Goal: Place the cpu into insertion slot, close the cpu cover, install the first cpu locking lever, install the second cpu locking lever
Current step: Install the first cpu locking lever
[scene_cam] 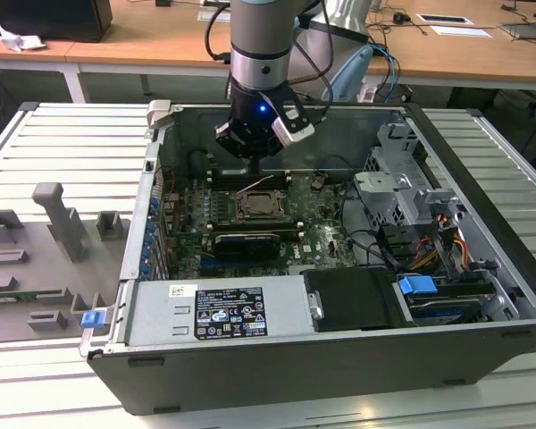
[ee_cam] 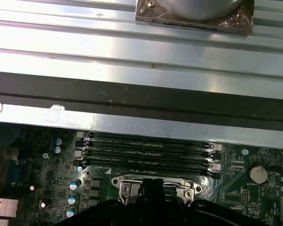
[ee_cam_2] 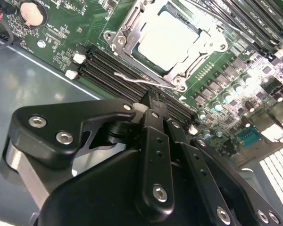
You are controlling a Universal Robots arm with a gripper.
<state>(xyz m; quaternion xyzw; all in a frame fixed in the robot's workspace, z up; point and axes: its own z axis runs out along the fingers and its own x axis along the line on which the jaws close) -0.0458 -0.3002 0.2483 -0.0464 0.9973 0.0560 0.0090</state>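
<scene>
Fingers of the black gripper are seen pressed together above the memory slots, their tips just beside a thin silver wire locking lever; the lever is not pinched. In the exterior view the gripper hangs inside the large open dark-grey computer case, which lies on a ribbed pale metal counter.

Within the case, the green circuit board is spread across the floor, with a grey power supply box along the near wall and a silvery drive cage toward the exterior view's right.

On the board, four long black memory slots are lined up between the case wall and the square insertion slot with its silvery metal surround. The thin silvery framed cpu cover is lying flat, closed over the slot. The pale silver-grey square cpu is seated in the slot, showing through the cover's window. A round silver coin battery is set near the board's corner.
</scene>
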